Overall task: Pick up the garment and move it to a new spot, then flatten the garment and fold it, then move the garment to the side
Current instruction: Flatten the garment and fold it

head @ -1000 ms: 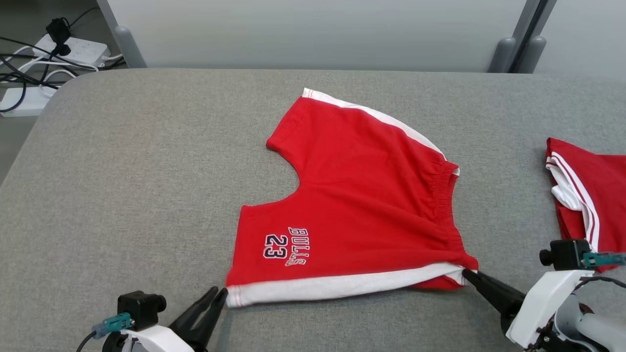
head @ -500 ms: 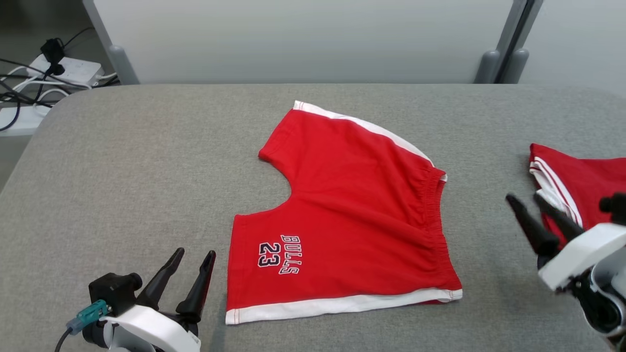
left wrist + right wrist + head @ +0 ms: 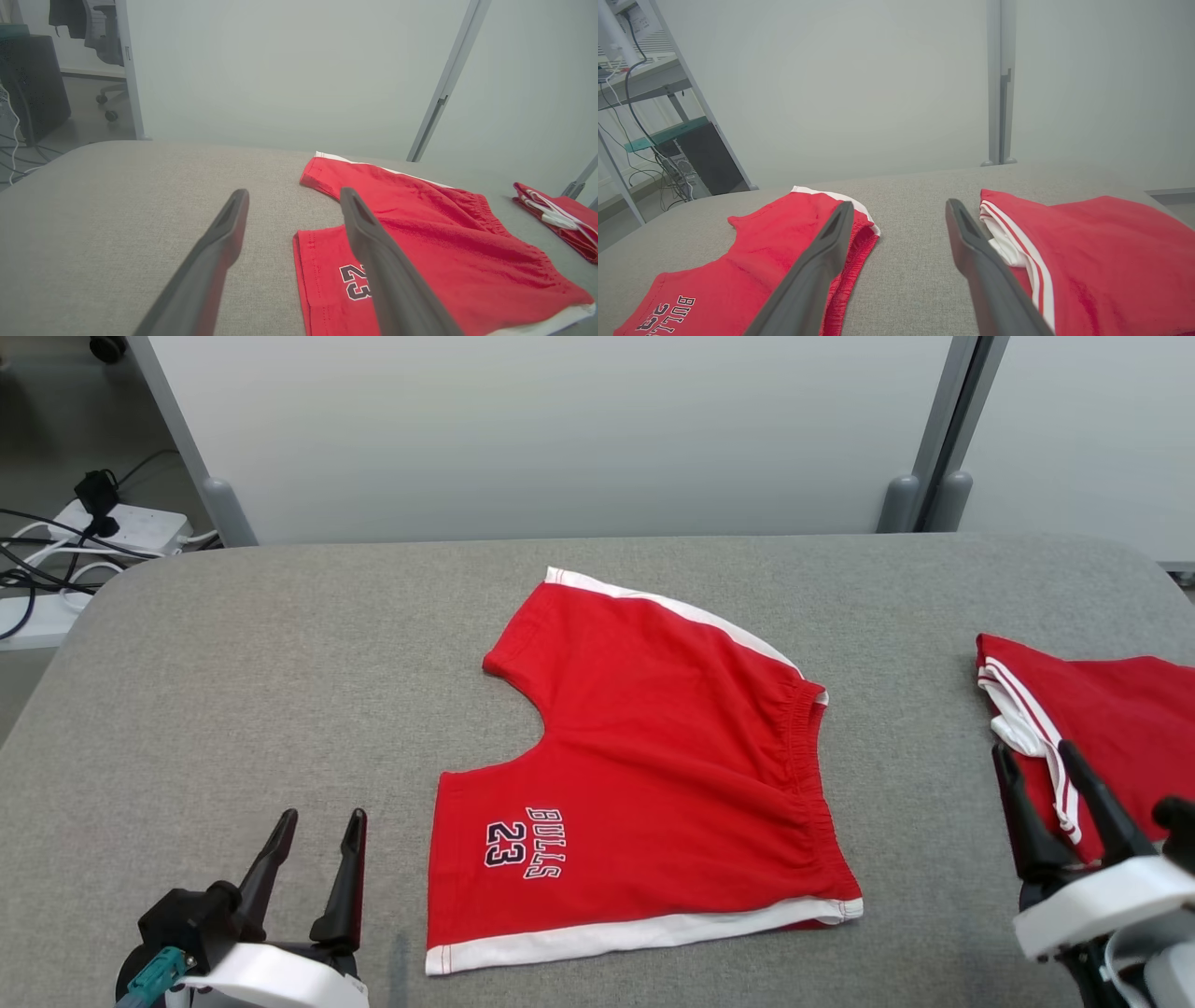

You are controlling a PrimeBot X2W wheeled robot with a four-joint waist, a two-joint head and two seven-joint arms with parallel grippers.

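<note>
The garment (image 3: pixel 653 765) is a pair of red shorts with white side stripes and "BULLS 23" on one leg. It lies spread flat in the middle of the grey table (image 3: pixel 233 663), waistband to the right. My left gripper (image 3: pixel 322 819) stands open just left of the shorts' near left corner, holding nothing. In the left wrist view the left gripper (image 3: pixel 294 193) points past the shorts (image 3: pixel 444 233). My right gripper (image 3: pixel 1033 751) is open at the right, apart from the shorts. In the right wrist view the right gripper (image 3: pixel 900 205) has bare table between its fingers.
A second red garment with white stripes (image 3: pixel 1111 709) lies folded at the table's right edge, just beyond my right gripper; the right wrist view shows this second garment (image 3: pixel 1101 242) too. A grey partition (image 3: pixel 560 429) stands behind the table. Power strips and cables (image 3: pixel 112 527) lie on the floor at the far left.
Both grippers have let go of the shorts' near corners, opened, and drawn back. The shorts now lie flat. The head camera has tilted, shifting the whole picture down.
</note>
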